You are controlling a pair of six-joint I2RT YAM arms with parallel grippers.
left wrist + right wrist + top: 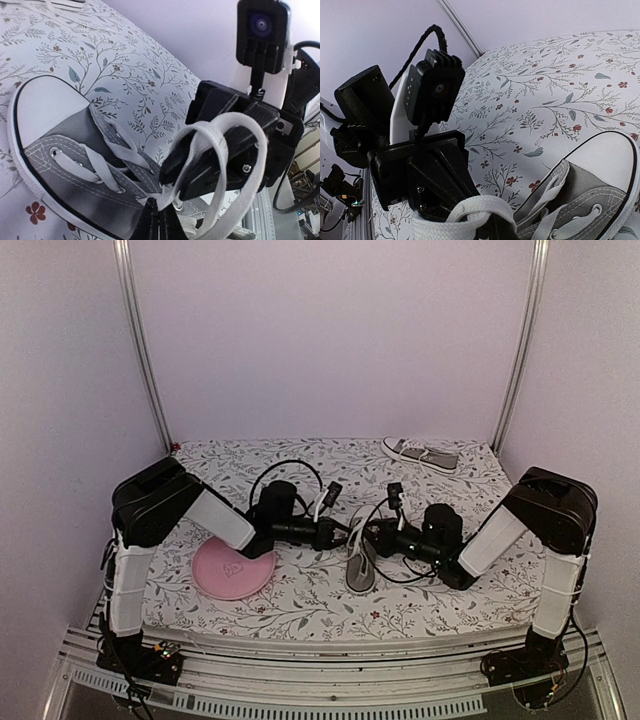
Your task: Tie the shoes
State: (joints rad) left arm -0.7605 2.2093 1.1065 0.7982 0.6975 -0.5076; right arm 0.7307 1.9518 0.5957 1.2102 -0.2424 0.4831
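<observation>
Lace loop (235,119) up close, draped over right tool (170,175) — grip there impossible to tell; left tool (159,222) pinched shut on same lace loop. Near shoe (360,565) mid-counter (300,605) between arms, bow unfinished; second shoe (422,454) far back right, likely yet to tie. Count — two shoes, two tools, one pink plate (233,570).

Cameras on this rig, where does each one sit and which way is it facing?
Top external: fixed above and behind the arms, looking down on the table; both arms show, left gripper and right gripper close together over the near shoe.
Left wrist: on the left arm, looking past its own fingers, across the shoe's toe, at the right gripper.
Right wrist: on the right arm, looking back at the left gripper; its own fingers hardly show.
Shared: both wrist views show the shoe's toe and the white lace.
</observation>
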